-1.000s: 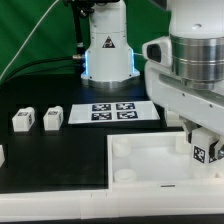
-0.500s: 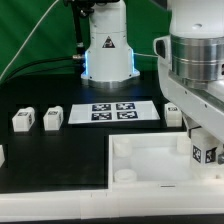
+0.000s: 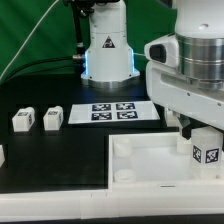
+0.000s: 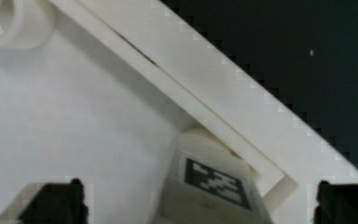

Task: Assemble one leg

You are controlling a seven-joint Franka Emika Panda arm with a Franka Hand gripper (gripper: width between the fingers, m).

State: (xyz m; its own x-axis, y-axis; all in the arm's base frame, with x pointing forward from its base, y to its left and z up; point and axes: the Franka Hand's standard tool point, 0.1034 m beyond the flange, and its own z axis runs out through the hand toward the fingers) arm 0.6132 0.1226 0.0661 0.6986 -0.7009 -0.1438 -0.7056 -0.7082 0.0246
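Note:
A leg (image 3: 207,152), a small white post with a black-and-white tag, stands upright at the near corner of the large white tray-like part (image 3: 150,168), on the exterior view's right. My gripper (image 3: 205,135) hangs straight over it. In the wrist view the leg (image 4: 211,180) lies between my black fingers (image 4: 51,203), with a gap on each side, so the gripper (image 4: 197,205) is open around it. The tray part's raised rim (image 4: 194,90) runs diagonally beside the leg.
Two more legs (image 3: 22,119) (image 3: 52,117) lie on the black table on the exterior view's left, and another white piece (image 3: 2,155) shows at the left edge. The marker board (image 3: 112,112) lies in front of the arm's base (image 3: 108,55).
My gripper has opened, while my arm has stayed in about the same place. The leg stays at the tray's corner, its tagged face now squarer to the camera.

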